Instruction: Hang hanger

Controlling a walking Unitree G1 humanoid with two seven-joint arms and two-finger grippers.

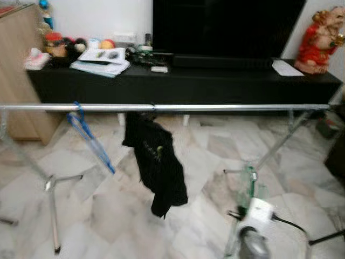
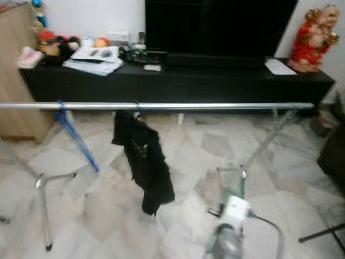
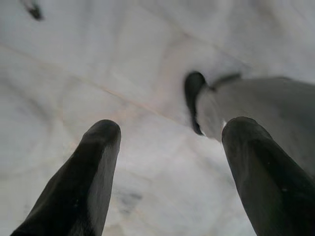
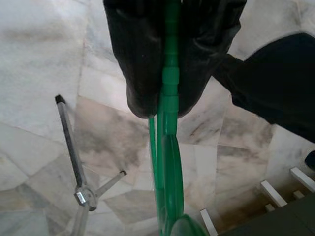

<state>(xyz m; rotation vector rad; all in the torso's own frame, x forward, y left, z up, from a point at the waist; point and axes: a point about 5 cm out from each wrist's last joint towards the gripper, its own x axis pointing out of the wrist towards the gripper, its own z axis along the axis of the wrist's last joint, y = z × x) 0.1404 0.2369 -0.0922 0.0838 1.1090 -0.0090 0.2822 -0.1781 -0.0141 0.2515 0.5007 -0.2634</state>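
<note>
Am gripping green hanger (image 4: 170,147) w/ R hand (image 4: 167,105) clamped shut, below rail (image 1: 215,108), prepping to hook it; L hand (image 3: 167,142) open, idle.

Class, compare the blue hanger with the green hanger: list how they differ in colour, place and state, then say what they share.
The blue hanger is blue; the green hanger is green. The blue hanger hangs on the metal rail, tilted; the green hanger sits low, below the rail, clamped in the right gripper. Both are bare of clothes.

My right gripper (image 4: 167,105) pinches a glossy green plastic hanger (image 4: 170,162); ahead, a shiny metal rail (image 1: 161,108), matt black cloth garment (image 1: 157,162), polished marble floor (image 1: 108,210).
</note>
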